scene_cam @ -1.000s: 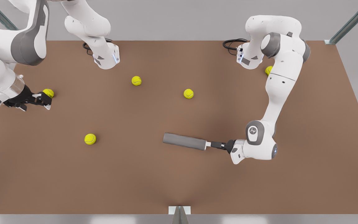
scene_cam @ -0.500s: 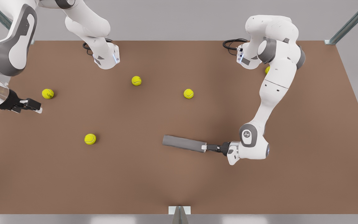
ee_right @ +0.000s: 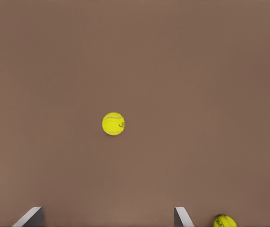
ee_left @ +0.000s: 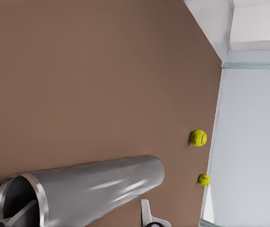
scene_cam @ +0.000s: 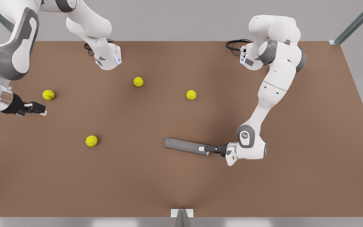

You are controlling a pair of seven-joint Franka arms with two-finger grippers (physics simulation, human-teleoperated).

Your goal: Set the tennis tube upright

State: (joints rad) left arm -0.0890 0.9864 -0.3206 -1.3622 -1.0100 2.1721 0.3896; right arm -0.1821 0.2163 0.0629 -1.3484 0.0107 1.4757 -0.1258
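Note:
The tennis tube [scene_cam: 184,146] is a grey metallic cylinder lying on its side on the brown table [scene_cam: 181,189]. Its open end faces the front view's right. My left gripper [scene_cam: 205,148] is at that end and open. In the left wrist view one finger [ee_left: 23,215] reaches into the dark mouth of the tube [ee_left: 101,184], and the other finger [ee_left: 146,213] lies outside its wall. My right gripper [scene_cam: 43,109] hovers open near the table's edge at the front view's left, holding nothing.
Several yellow-green tennis balls lie on the table: one [scene_cam: 48,95] beside the right gripper, others at the back middle [scene_cam: 138,82], the centre [scene_cam: 191,95] and the front left [scene_cam: 91,141]. Both arm bases stand at the far edge.
The left gripper has slid toward the front view's left, so its fingers now overlap the tube's end. The right gripper drew back from the ball, then edged slightly back toward the table.

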